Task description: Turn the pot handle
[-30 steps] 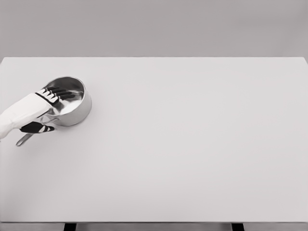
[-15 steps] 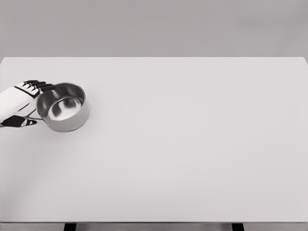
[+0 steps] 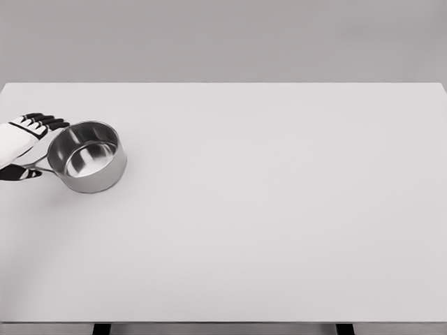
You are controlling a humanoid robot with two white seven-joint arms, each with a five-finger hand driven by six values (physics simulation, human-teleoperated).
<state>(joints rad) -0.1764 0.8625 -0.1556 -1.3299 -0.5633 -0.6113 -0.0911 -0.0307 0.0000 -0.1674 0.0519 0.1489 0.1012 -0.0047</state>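
A shiny steel pot [image 3: 87, 155] stands on the white table [image 3: 265, 209] at the far left. Its thin handle [image 3: 39, 166] points left, toward the table's edge. My left hand [image 3: 36, 148] comes in from the left edge and lies over the handle. The fingers [image 3: 43, 122] reach along the pot's far left side, the thumb [image 3: 22, 174] sits below the handle, and the handle runs between them. Most of the handle is hidden under the palm. The right arm does not show.
The table's left edge lies just beside the hand. Its front edge runs along the bottom of the picture, with two dark legs under it.
The hand has swung left and back, off the top of the pot. The handle, which pointed to the lower left, now points left. The pot has shifted slightly left.
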